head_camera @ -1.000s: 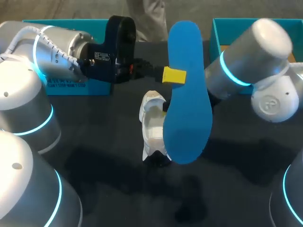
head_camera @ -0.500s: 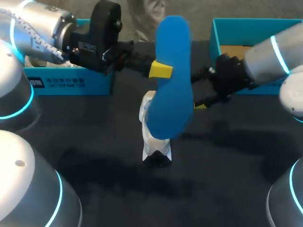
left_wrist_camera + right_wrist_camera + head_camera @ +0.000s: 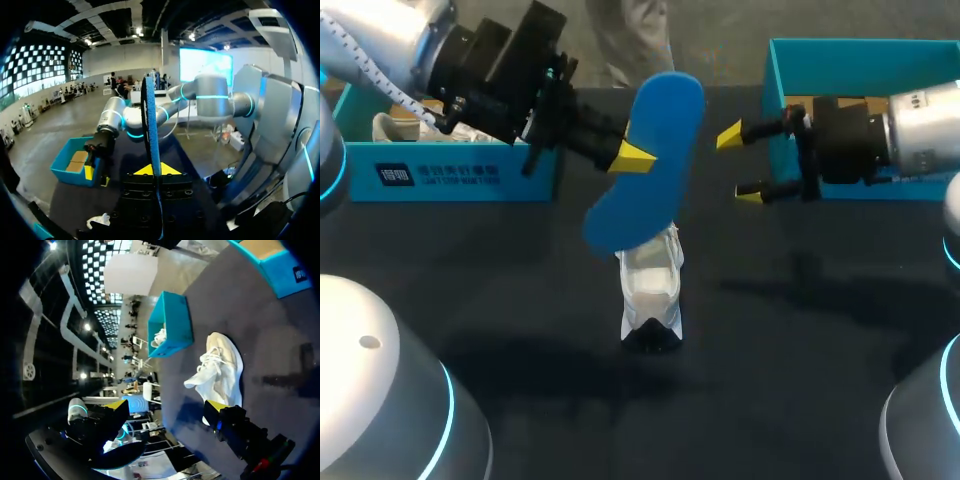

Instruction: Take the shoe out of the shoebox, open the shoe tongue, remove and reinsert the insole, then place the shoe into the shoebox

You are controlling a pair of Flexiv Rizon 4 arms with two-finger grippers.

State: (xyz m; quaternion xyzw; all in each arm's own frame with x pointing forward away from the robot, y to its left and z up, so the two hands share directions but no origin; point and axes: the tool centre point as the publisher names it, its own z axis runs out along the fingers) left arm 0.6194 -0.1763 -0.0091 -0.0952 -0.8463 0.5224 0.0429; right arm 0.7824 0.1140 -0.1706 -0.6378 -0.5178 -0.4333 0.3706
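Shoe sits unboxed, its insole out, pinched by the left gripper. Right gripper gapes empty; reinsertion and boxing remain.

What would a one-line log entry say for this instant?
left fingers: shut on blue insole | insole: above white shoe | right fingers: open, empty | shoe: on table

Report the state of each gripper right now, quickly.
Left gripper: shut on the blue insole.
Right gripper: open, holding nothing.
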